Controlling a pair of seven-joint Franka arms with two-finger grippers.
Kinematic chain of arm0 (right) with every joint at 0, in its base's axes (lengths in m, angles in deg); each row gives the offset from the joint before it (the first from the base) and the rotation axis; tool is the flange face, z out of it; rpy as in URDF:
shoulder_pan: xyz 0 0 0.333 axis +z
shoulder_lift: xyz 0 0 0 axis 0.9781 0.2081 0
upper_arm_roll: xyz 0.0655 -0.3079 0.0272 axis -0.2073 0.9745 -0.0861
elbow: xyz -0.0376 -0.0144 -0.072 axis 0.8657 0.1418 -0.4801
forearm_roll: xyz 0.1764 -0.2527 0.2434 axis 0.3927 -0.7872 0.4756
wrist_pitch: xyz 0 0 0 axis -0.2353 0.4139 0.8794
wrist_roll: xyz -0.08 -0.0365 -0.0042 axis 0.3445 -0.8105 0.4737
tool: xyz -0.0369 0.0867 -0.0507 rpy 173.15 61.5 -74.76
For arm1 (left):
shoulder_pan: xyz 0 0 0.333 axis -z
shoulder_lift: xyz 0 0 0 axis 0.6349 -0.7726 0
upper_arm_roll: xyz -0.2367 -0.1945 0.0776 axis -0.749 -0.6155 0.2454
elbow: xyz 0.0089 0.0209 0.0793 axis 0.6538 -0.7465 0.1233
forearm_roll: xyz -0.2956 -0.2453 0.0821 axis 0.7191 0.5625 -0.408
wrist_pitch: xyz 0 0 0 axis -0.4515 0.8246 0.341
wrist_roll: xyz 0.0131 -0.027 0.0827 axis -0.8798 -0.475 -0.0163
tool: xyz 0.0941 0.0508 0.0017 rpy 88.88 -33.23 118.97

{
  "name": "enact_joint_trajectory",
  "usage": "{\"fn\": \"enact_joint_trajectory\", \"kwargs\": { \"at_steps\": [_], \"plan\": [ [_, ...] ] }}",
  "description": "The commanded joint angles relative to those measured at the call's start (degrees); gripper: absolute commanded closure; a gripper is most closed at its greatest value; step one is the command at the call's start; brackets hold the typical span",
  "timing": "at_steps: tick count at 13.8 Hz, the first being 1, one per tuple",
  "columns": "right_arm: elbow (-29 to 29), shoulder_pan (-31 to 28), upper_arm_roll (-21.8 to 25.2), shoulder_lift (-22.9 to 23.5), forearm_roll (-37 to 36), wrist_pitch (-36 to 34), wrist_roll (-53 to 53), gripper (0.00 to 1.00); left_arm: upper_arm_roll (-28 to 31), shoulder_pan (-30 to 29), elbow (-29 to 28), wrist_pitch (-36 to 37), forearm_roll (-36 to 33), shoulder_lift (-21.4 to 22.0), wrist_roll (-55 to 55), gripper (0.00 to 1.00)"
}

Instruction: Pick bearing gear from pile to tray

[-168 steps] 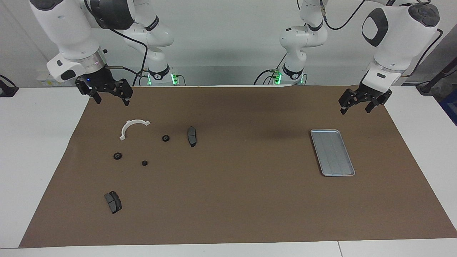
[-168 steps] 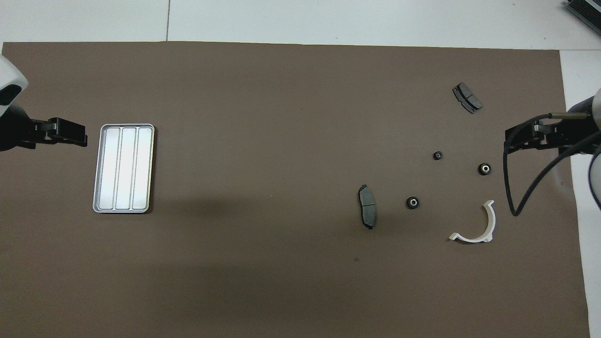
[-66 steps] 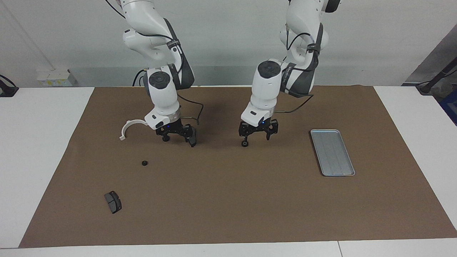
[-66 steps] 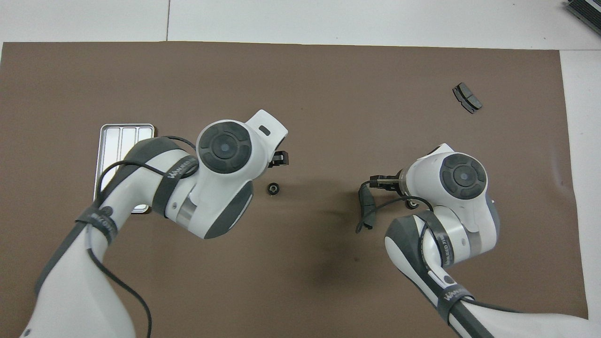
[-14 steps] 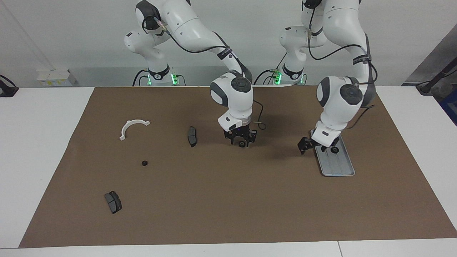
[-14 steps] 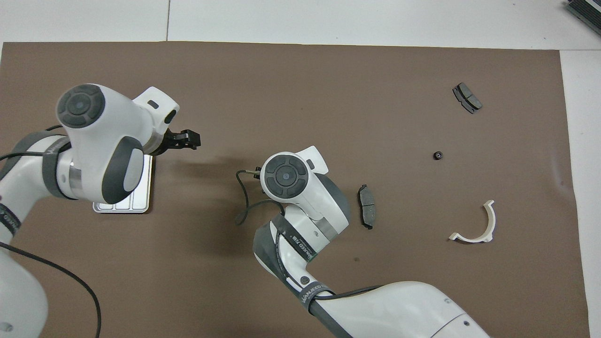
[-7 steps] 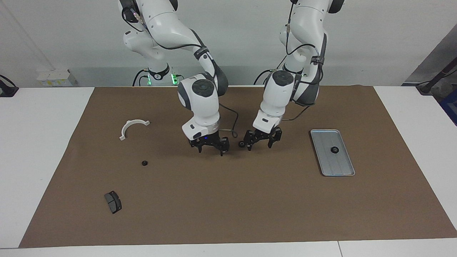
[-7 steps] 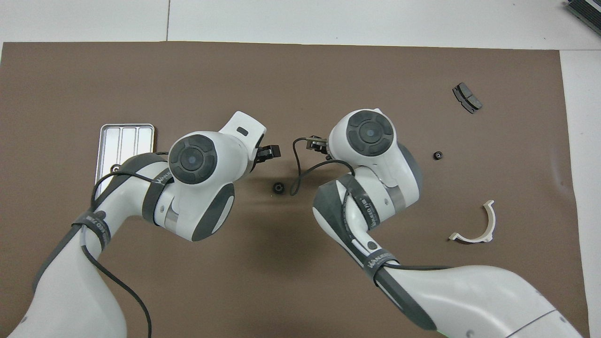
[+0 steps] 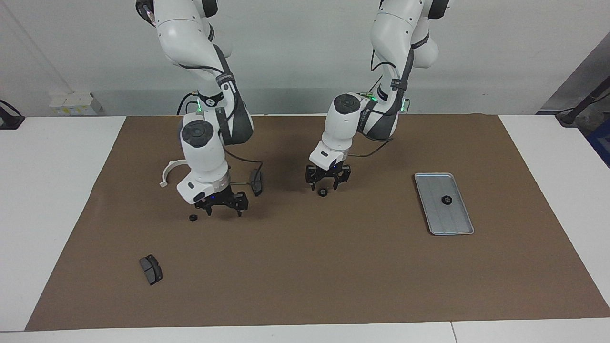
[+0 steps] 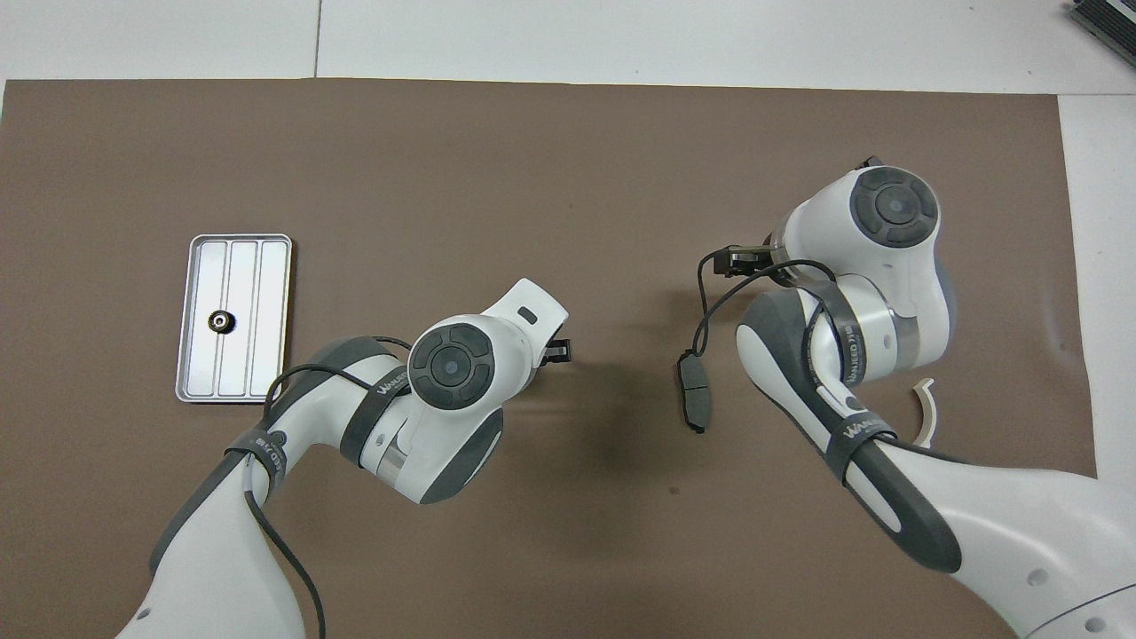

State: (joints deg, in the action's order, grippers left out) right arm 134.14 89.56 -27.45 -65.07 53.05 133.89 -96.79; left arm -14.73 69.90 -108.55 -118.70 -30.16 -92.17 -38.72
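Note:
Of the pile's black bearing gears, one (image 9: pixel 322 192) lies mid-mat. My left gripper (image 9: pixel 328 185) hangs right over it, fingers apart and nothing held; in the overhead view this gripper (image 10: pixel 557 351) shows only its tips and its arm hides the gear. A smaller gear (image 9: pixel 192 217) lies toward the right arm's end. My right gripper (image 9: pixel 223 211) stands open just beside that one, not touching it, and shows in the overhead view as the right gripper (image 10: pixel 738 258). The silver tray (image 9: pixel 452 224) holds one gear (image 9: pixel 446 200), also seen as tray (image 10: pixel 266 355) and gear (image 10: pixel 218 321).
A dark pad (image 9: pixel 256 181) lies between the two grippers, also seen as a pad (image 10: pixel 693 399). A second pad (image 9: pixel 151 269) lies far from the robots. The white half-ring (image 9: pixel 167 172) is partly covered by the right arm.
My right gripper has swung from mid-mat toward its own end, down beside the small gear. My left gripper has shifted over the mid-mat gear it stood beside.

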Motion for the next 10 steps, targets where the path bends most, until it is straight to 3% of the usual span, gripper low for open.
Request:
{"fn": "enact_joint_trajectory", "kwargs": {
  "at_steps": [1, 4, 7, 8, 10],
  "plan": [
    [4.67, -4.61, -0.92, -1.53, 0.20, 4.08, 7.89, 0.00, 1.09, 0.89, -2.51, -2.49, 0.38, 0.47, -1.86, 0.30],
    [8.19, -8.48, -0.92, -1.53, 0.29, 8.48, 13.09, 0.00, 1.00, 0.89, -2.60, -3.46, 0.38, 0.38, -2.56, 0.39],
    [9.86, -9.73, -0.92, -1.53, 0.37, 8.58, 14.51, 0.00, 1.00, 0.98, -2.60, -6.97, 0.38, -0.84, -3.00, 0.43],
    [9.95, -9.73, -0.92, -1.71, 0.38, 8.41, 14.42, 0.07, 1.00, 0.89, -2.60, -7.24, 0.20, -1.11, -3.26, 0.45],
    [10.30, -9.73, -0.92, -1.97, 0.38, 8.14, 14.42, 0.42, 1.09, 0.89, -2.60, -7.16, 0.11, -1.20, -6.77, 0.45]
  ]
}}
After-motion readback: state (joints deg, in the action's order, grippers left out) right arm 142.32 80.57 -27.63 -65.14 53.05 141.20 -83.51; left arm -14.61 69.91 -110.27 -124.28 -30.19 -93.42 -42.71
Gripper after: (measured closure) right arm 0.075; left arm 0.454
